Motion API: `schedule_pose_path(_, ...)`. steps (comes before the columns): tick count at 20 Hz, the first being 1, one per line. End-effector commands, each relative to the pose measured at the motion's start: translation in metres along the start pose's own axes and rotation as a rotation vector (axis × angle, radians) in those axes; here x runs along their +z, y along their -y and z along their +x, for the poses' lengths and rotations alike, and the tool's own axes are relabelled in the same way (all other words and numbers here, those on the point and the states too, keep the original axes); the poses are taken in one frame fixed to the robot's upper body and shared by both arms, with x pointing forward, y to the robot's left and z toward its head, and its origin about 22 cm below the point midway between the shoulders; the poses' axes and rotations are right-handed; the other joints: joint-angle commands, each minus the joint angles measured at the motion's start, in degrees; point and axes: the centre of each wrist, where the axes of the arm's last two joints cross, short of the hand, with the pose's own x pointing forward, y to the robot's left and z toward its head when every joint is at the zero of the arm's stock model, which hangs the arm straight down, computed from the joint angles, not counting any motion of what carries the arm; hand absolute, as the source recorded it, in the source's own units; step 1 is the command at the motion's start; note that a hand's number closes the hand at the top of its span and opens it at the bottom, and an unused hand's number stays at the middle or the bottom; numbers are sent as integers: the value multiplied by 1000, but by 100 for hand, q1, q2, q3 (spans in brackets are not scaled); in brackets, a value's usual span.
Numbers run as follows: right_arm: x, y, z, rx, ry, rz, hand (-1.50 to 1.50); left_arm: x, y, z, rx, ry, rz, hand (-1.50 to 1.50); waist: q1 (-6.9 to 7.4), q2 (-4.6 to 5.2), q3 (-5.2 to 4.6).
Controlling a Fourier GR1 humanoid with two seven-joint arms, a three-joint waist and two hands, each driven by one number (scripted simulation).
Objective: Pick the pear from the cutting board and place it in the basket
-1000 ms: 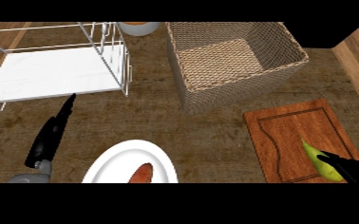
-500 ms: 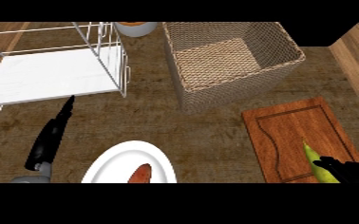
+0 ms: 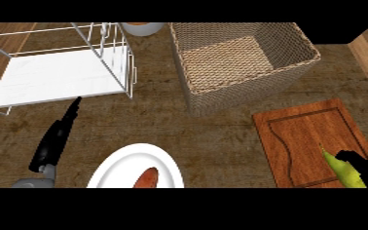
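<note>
1. Pear [image 3: 345, 170] at lower right, over the cutting board [image 3: 305, 136], pinched in the right hand [image 3: 355, 158].
2. Left hand [image 3: 57, 135] at lower left, fingers straight, empty.
3. Risk: slipping from the partial hold, or clipping the basket [image 3: 241, 63] rim.

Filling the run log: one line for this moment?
right hand on yellow-green pear | over wooden cutting board | woven wicker basket empty | left hand idle
</note>
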Motion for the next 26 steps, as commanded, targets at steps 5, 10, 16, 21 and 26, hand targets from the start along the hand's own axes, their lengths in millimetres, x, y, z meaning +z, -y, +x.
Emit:
schedule_pose_path(5, -85, 107, 22, -117, -94, -369, 150, 2, -11, 1, 2, -19, 17, 0, 168, -92, 24)
schedule_pose_path(10, -87, 205, 26, -83, -62, -484, 150, -3, -4, 1, 3, -22, 16, 0, 46, -71, 27)
schedule_pose_path(16, -59, 284, 56, -139, 21, -481, 150, 1, -22, 0, 6, -8, 24, 0, 12, -94, 26)
schedule_pose_path(21, -75, 300, 83, -304, 75, -430, 150, 18, 4, -1, 11, -11, 16, 0, 96, -80, 32)
schedule_pose_path(26, -82, 326, 97, -356, 96, -412, 150, -3, -11, -16, 5, -14, 15, 0, 84, -55, 31)
